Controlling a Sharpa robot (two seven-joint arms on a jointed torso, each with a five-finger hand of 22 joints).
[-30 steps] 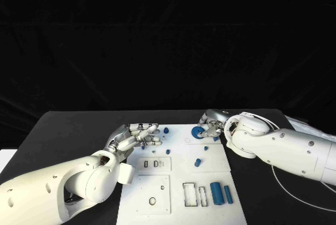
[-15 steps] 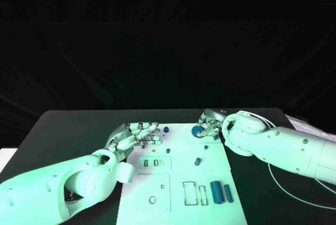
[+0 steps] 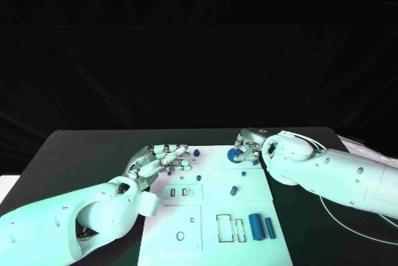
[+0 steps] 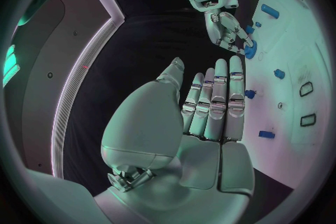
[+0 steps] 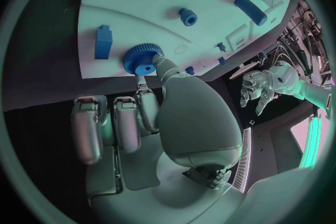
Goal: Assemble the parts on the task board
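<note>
Surface: black table (image 3: 75, 148) is carrying the white task board (image 3: 211, 220) in its middle, with a dark backdrop standing behind it.

Right hand: the right hand (image 3: 247, 144) is reaching over the far right corner of the board. The thumb and one finger are gripping the round blue gear (image 5: 143, 60), while the other fingers are staying curled back, off the board. It is clasping the gear, not just touching it.

Gear: it is sitting on the board near the far right edge, seen also from the head camera (image 3: 236, 155). A small blue block (image 5: 103, 41) is lying just beside it.

Left hand: the left hand (image 3: 163, 158) is hanging above the far left part of the board. Its fingers (image 4: 218, 98) are lying straight and close together, and nothing is in them.

Small parts: blue pegs are standing near the left fingertips, one peg (image 3: 196, 153) at the far side and another peg (image 3: 199, 177) closer to the middle. A blue oval piece (image 3: 234, 191) is lying at the board's centre.

Near parts: two long blue cylinders (image 3: 262, 227) are lying side by side at the near right of the board, next to the rectangular slots (image 3: 225, 228).
</note>
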